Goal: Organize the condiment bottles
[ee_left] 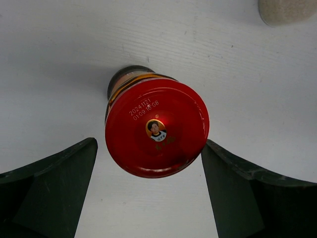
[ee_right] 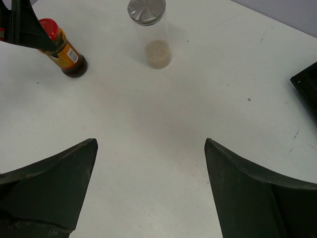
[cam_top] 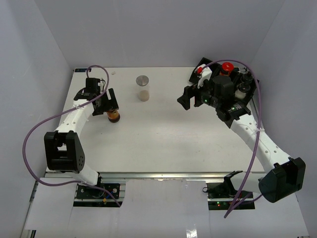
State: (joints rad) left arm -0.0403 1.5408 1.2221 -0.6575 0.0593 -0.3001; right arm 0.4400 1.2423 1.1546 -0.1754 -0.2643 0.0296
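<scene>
A red-capped bottle with brown contents stands on the white table at the left. In the left wrist view its red cap sits between and just ahead of my fingers. My left gripper is open above it, and the right finger is close to the cap's edge. A clear jar with a flat grey lid stands at the back middle and also shows in the right wrist view. My right gripper is open and empty over bare table.
A black tray at the back right holds several more bottles, among them a red-capped one; my right arm hides part of it. The tray's corner shows in the right wrist view. White walls enclose the table.
</scene>
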